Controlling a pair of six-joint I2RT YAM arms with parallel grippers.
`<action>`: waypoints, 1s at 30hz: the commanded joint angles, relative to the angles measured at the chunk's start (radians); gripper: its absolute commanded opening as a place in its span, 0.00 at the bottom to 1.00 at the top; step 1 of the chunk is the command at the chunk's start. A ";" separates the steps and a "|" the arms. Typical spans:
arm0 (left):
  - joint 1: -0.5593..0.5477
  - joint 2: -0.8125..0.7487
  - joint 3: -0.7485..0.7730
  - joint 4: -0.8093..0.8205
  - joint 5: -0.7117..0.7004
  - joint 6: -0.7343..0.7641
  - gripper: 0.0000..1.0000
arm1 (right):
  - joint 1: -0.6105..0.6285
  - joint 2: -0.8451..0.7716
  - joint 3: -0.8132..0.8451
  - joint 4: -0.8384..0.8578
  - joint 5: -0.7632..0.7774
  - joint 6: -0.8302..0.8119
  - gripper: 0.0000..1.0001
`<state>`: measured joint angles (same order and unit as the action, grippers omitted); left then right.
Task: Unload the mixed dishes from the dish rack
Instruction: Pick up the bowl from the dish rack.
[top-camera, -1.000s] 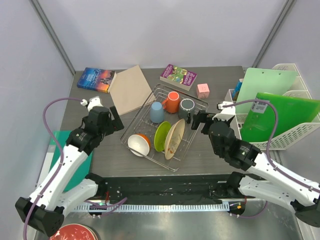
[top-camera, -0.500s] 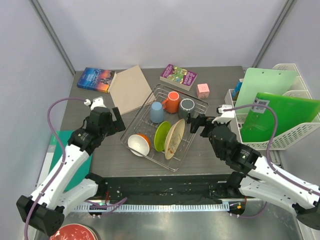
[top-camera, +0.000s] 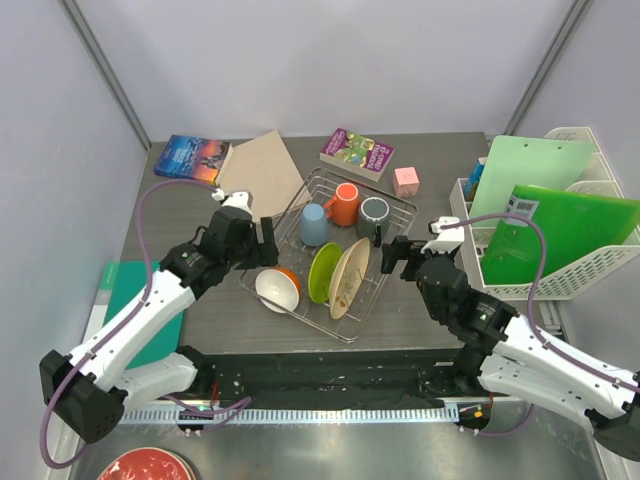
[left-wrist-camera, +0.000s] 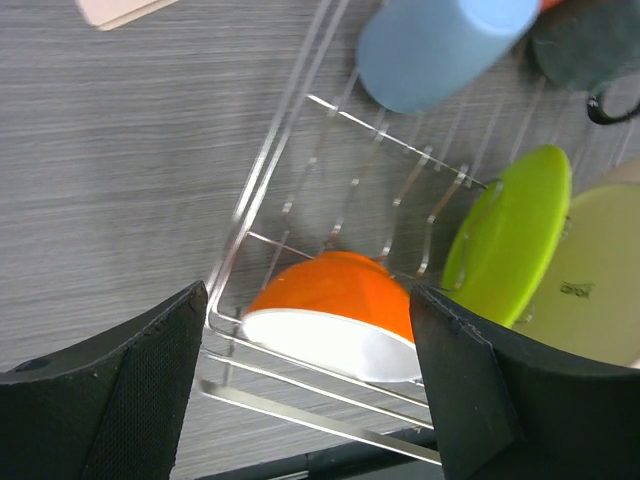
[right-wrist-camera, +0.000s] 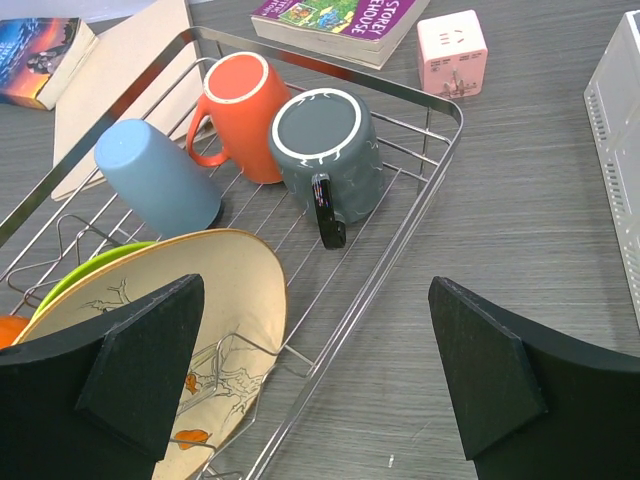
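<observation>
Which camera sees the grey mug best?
The right wrist camera: the grey mug sits close up, upside down, handle clear. The top camera shows it small; the left wrist catches only a blurred corner.

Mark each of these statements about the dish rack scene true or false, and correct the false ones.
1. All three mugs are in the dish rack. True: the light blue mug, orange mug and dark grey mug sit at its far end.
2. The lime green plate lies flat on the table. False: it stands on edge in the rack, beside the beige plate.
3. The left gripper is shut on the bowl. False: it is open and holds nothing.
4. The right gripper is open and empty. True.
5. A pink cube sits on the table outside the rack. True.
</observation>
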<state>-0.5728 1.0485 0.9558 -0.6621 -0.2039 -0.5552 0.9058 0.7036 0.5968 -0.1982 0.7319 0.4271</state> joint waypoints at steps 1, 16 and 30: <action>-0.084 0.016 0.040 0.055 -0.095 -0.112 0.79 | 0.001 -0.019 -0.003 0.039 0.021 -0.007 1.00; -0.214 0.059 0.021 -0.151 -0.434 -0.820 0.61 | 0.001 -0.010 -0.003 0.039 0.024 0.009 1.00; -0.231 0.094 0.118 -0.195 -0.495 -0.494 0.63 | 0.001 0.010 0.026 0.026 -0.012 -0.011 1.00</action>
<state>-0.7994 1.1755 1.0317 -0.8375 -0.6144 -1.1526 0.9058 0.7029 0.5926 -0.1890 0.7292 0.4240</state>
